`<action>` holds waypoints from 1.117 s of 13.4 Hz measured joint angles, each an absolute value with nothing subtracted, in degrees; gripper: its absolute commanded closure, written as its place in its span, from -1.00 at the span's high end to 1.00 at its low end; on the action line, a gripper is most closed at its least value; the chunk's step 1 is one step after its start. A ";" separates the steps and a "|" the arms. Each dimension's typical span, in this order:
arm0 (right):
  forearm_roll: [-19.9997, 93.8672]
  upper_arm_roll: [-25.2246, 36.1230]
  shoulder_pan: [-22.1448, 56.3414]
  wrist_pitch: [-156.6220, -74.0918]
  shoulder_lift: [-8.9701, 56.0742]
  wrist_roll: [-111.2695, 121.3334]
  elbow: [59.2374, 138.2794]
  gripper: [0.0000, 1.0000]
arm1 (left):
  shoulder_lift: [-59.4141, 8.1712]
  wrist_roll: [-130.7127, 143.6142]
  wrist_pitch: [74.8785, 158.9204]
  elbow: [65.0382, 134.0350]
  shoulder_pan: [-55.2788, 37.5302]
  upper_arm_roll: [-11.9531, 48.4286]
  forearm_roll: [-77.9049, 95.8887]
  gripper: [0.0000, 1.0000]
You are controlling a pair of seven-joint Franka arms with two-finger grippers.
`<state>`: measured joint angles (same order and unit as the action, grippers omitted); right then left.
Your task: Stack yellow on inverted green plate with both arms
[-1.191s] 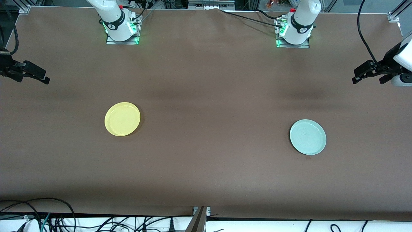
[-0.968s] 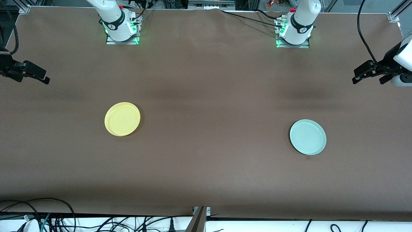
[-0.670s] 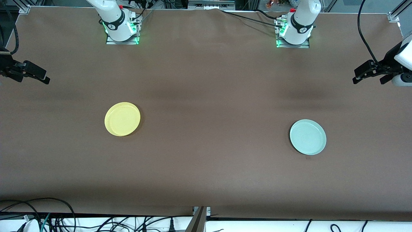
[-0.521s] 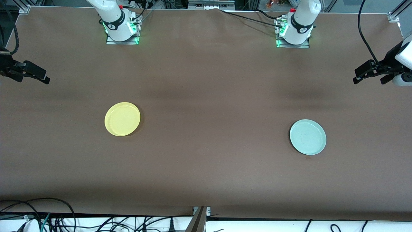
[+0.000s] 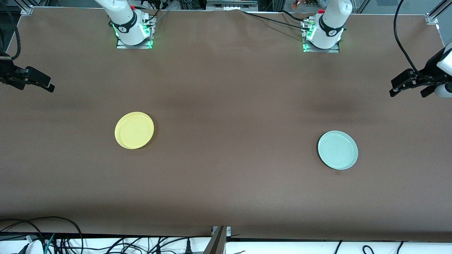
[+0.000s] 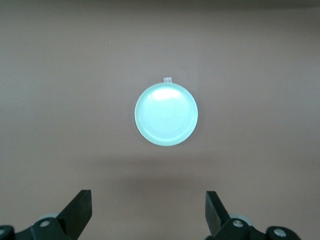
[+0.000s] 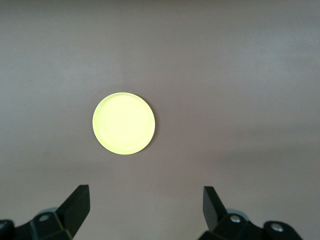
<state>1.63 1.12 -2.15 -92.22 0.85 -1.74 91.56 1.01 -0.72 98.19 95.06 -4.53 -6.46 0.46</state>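
Two plates lie well apart on the bench (image 5: 226, 106): yellow (image 5: 134, 130) toward the right arm's end, green (image 5: 338, 150) toward the left's, rim up. Left pincer (image 5: 409, 88) and right pincer (image 5: 39, 84) hover open at the bench ends.

I work in what looks like a robotics lab: my two arm bases (image 5: 132, 30) are bolted along one edge of a brown-covered counter (image 5: 226, 190), aluminium framing (image 5: 436, 14) stands at its corners, and loose black cables (image 5: 53, 236) trail below the opposite edge.
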 measured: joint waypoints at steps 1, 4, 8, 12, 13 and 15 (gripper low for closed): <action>1.63 1.12 -2.15 -92.22 0.87 -1.75 91.56 1.00 | -0.16 -0.72 98.20 93.63 -4.53 -6.46 0.46 1.00; 1.62 1.12 -2.15 -92.22 1.01 -1.76 91.58 1.00 | -2.45 -0.72 98.20 91.46 -4.54 -6.42 0.46 1.00; 1.62 1.12 -2.15 -92.22 1.03 -1.76 91.58 1.00 | -2.81 -0.72 98.20 90.92 -4.53 -6.44 0.46 1.00; 1.62 1.12 -2.15 -92.22 1.04 -1.76 91.58 1.00 | -2.81 -0.72 98.20 90.18 -4.43 -6.60 0.46 1.00; 1.62 1.12 -2.15 -92.22 1.05 -1.76 91.58 1.00 | -2.81 -0.72 98.20 90.15 -4.44 -6.60 0.46 1.00; 1.62 1.12 -2.15 -92.22 1.07 -1.76 91.58 1.00 | -2.81 -0.72 98.20 90.14 -4.43 -6.60 0.46 1.00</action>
<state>1.62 1.12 -2.15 -92.22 1.07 -1.76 91.58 -2.81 -0.72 98.20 90.14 -4.43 -6.60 0.46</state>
